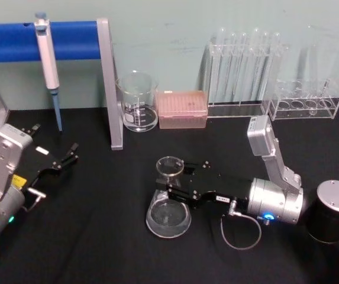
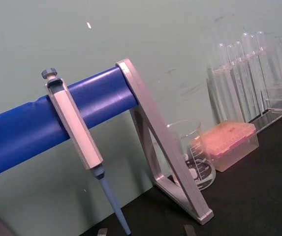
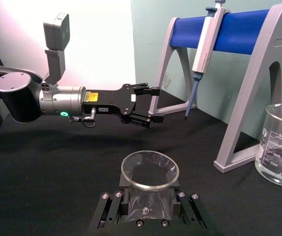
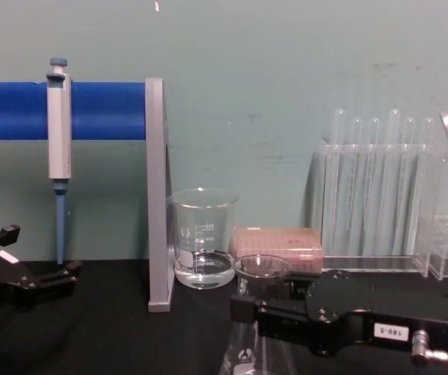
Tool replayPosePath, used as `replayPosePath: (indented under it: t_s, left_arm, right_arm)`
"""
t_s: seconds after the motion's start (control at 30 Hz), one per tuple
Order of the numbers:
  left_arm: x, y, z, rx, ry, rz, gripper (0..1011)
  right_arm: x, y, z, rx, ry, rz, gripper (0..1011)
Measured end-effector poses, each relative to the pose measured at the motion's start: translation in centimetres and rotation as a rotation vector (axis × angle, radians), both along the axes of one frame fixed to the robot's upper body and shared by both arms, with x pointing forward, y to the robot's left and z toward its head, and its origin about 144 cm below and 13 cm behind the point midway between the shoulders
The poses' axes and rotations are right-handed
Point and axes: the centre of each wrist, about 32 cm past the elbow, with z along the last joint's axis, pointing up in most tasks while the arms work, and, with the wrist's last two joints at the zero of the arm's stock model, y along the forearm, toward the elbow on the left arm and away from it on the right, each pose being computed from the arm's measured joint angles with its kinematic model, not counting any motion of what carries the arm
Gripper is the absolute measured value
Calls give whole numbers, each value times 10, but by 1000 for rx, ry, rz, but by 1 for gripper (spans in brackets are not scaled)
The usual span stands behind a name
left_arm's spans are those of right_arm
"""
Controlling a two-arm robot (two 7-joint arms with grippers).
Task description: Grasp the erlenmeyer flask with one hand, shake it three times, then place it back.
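At lower centre we see the right gripper (image 1: 174,189) clamped on the neck of the erlenmeyer flask (image 1: 168,218). Our left gripper (image 1: 67,157) sits at the left edge, fingers spread.

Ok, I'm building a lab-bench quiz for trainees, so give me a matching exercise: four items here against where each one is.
1 erlenmeyer flask
2 pipette
3 beaker
4 pink tip box

A hanging on the blue stand
B between the beaker and the test tube rack
C neck gripped by the right gripper
D just right of the stand's grey leg

Pairs: 1-C, 2-A, 3-D, 4-B.
The left gripper sits open at the left.
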Motion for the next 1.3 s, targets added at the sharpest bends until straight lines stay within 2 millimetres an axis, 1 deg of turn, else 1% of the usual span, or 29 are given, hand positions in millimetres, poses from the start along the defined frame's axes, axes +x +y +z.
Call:
replayPosePath:
  t_s: [1.3]
  left_arm:
    - [0,0,0,0,0,0,1001]
  right_arm:
    - [0,1,-1,-6,8,-3,449]
